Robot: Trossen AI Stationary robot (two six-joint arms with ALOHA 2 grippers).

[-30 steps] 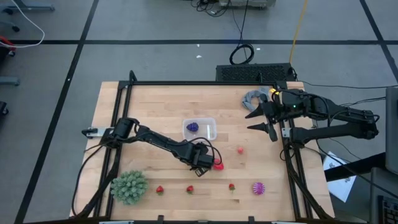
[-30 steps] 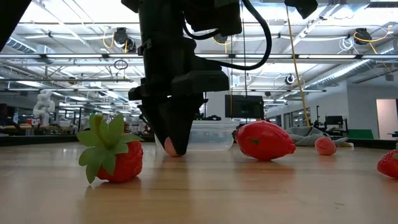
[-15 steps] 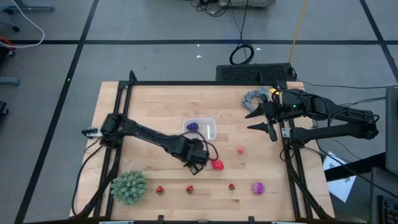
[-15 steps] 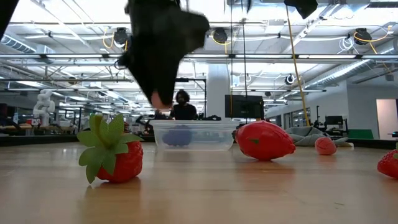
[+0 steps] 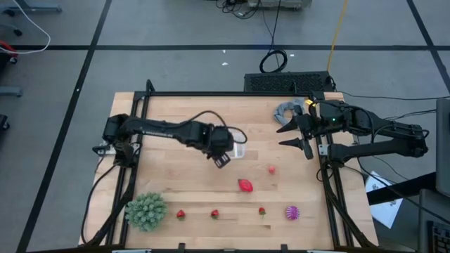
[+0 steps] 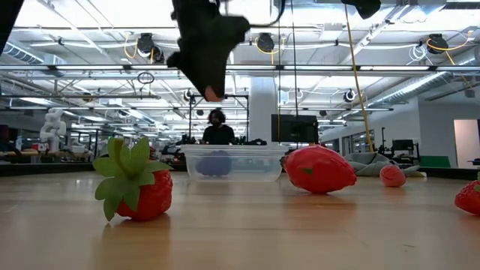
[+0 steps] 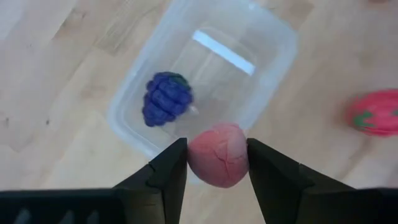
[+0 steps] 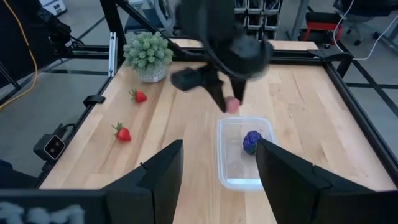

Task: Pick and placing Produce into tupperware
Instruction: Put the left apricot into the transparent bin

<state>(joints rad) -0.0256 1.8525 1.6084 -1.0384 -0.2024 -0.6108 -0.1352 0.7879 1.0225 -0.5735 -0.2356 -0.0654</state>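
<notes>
Fruit: pink fruit (image 7: 218, 154) looking light, rounded, slippery; pinching across its middle suits.
Left gripper (image 7: 217, 163): clamping it, hovering over the tupperware (image 7: 273, 68) edge.
Right gripper (image 5: 301, 135): waiting spread apart, well right of the tupperware.

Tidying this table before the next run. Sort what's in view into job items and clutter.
Job:
tupperware, holding purple grapes
pink fruit in the left gripper
big red strawberry
small strawberries
magenta spiky ball

Clutter:
green potted plant
grey cloth
</notes>
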